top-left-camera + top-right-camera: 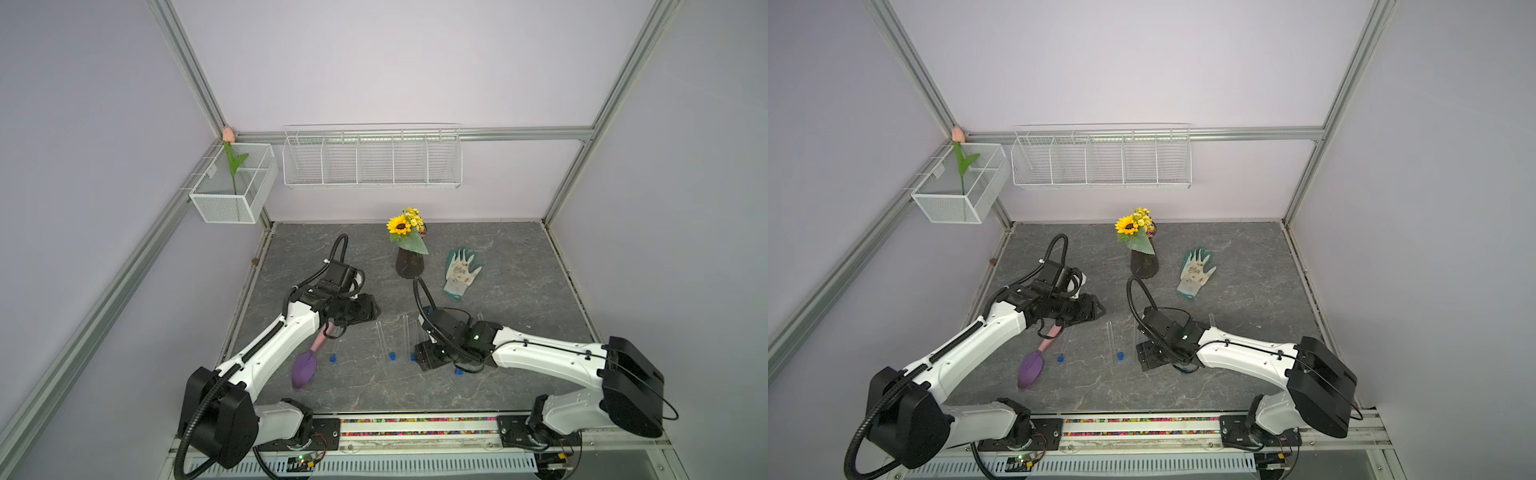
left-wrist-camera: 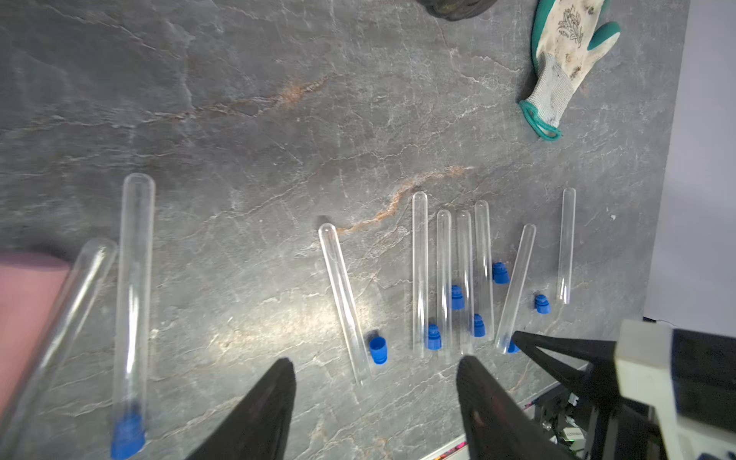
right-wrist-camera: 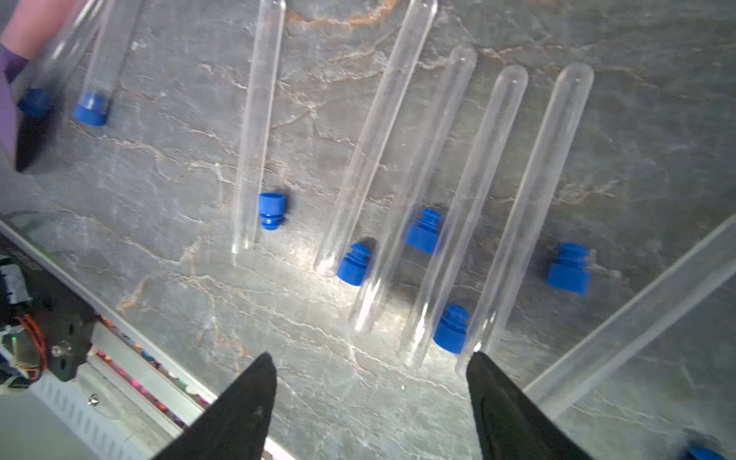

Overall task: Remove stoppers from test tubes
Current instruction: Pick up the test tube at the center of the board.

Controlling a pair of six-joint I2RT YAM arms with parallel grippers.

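Several clear test tubes (image 2: 444,278) lie side by side on the grey slate table, most of them uncapped, with loose blue stoppers (image 3: 354,265) scattered between them. Two tubes (image 2: 133,310) still carry their stoppers (image 2: 127,436); in the right wrist view they show as capped tubes (image 3: 103,55), one beside the other. My left gripper (image 2: 374,378) hangs open above the table near a single uncapped tube (image 2: 344,302), nothing between its fingers. My right gripper (image 3: 370,382) is open and empty, just in front of the tube cluster.
A purple scoop with a pink handle (image 1: 305,365) lies under the left arm. A dark vase of sunflowers (image 1: 409,262) and a white-and-green glove (image 1: 461,272) sit behind the tubes. A wire rack (image 1: 372,160) and a mesh basket (image 1: 232,187) hang on the walls.
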